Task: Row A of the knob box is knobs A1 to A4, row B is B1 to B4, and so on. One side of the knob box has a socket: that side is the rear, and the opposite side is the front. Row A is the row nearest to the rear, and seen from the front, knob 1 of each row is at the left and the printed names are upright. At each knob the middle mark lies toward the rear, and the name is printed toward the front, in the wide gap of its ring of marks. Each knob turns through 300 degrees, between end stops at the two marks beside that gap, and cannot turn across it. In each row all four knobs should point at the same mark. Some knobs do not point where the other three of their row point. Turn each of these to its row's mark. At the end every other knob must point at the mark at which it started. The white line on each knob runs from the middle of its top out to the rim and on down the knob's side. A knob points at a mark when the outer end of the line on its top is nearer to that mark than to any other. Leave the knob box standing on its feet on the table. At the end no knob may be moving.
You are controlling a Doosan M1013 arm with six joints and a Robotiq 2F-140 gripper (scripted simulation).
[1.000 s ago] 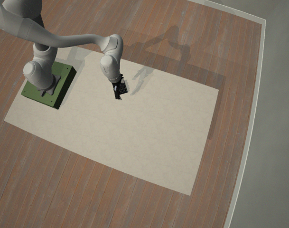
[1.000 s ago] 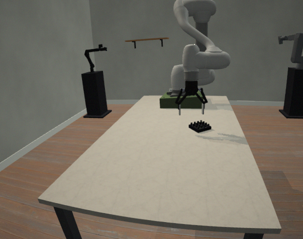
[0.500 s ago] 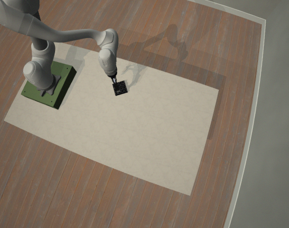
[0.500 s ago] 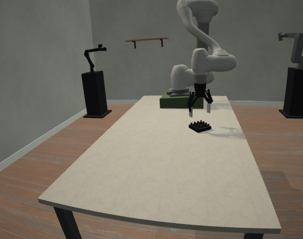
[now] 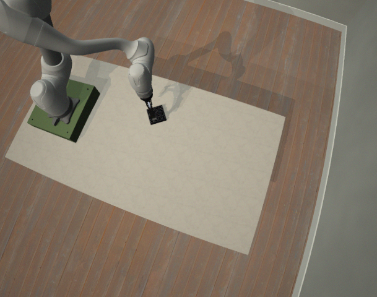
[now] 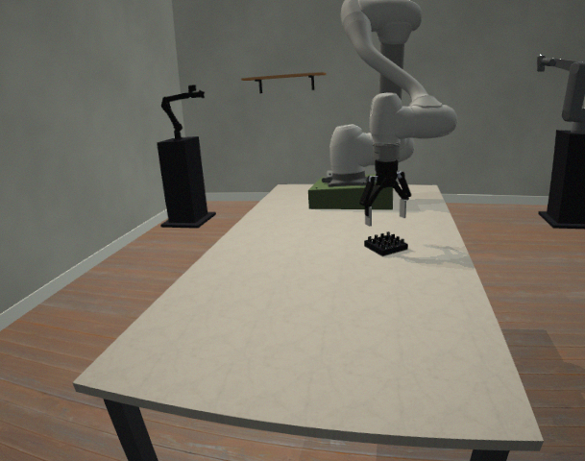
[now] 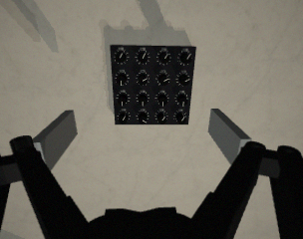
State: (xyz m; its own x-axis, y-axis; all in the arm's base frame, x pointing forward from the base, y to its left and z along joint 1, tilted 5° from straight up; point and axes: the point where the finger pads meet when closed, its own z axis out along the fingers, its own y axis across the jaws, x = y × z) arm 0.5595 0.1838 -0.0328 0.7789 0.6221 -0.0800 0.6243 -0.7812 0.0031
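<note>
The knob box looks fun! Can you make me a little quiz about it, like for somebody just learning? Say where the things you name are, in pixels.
1. How many knobs are on the knob box (image 5: 160,111) (image 6: 383,251) (image 7: 152,90)?
2. True or false: the gripper (image 6: 385,221) (image 7: 143,120) is holding the knob box.
3. Fill in the blank: the robot arm (image 5: 86,47) (image 6: 426,121) stands on a ____ block (image 5: 82,118) (image 6: 349,198).

Key: 1. sixteen; 2. false; 3. green
</note>
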